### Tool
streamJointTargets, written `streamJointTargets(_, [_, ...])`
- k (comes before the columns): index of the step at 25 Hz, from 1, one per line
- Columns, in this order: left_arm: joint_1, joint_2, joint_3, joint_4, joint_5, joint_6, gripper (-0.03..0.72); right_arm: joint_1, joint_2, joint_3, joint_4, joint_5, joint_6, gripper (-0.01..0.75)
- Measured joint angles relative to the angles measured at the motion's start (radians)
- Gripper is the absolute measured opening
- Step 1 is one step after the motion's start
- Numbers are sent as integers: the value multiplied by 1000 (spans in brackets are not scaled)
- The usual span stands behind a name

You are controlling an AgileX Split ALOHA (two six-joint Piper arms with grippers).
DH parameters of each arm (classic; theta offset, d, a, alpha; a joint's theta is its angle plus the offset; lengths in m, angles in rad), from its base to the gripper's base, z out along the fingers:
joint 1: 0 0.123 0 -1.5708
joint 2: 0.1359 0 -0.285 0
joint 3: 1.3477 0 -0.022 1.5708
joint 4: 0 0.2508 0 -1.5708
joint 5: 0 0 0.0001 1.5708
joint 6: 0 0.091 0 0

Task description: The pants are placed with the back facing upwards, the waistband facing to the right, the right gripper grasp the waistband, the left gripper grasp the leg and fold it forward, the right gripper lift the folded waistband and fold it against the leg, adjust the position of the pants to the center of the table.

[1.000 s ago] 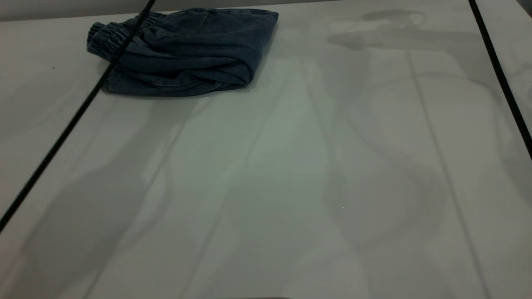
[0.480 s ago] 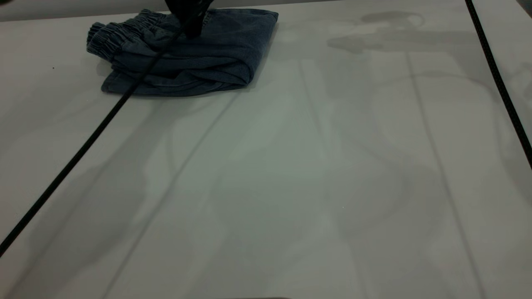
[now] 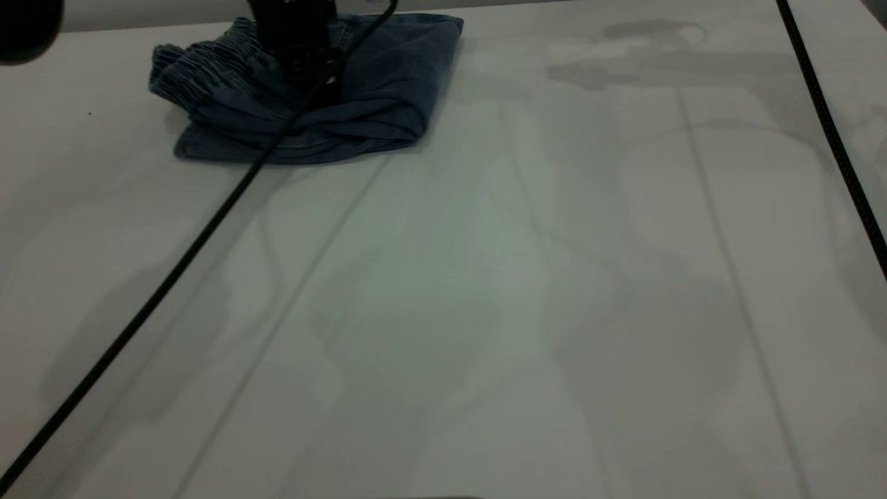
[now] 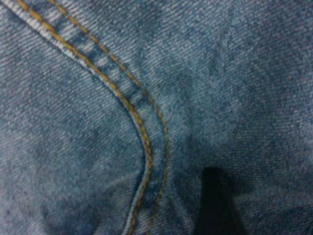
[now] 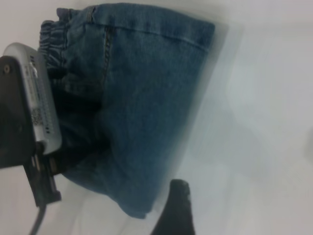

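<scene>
- My left gripper (image 3: 315,73) presses down on the folded pants (image 3: 388,83); I cannot tell whether it is open or grasping.
- Right gripper (image 5: 177,208): only one dark fingertip shows, off the cloth.
- Pants lie at the table's (image 3: 485,291) far left, waistband (image 3: 190,66) pointing left.

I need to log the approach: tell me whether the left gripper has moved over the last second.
Yes. A second ago only its cable crossed the pants; now the left gripper has come down from the table's far edge onto them, beside the waistband.
</scene>
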Motion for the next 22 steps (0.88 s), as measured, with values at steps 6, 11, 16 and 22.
streamJointTargets(6, [-109,3,-1,17,0,-120,416,-32,0,0,0,3,1,575])
streamJointTargets(11, [-199,3,-1,49,0,-190,416,-79,0,0,-1,3,1,575])
streamJointTargets(16, [-258,5,-1,78,0,-203,416,-100,0,0,-1,5,1,575])
streamJointTargets(22, [-285,4,-22,206,0,-345,416,-115,-17,0,-19,6,1,575])
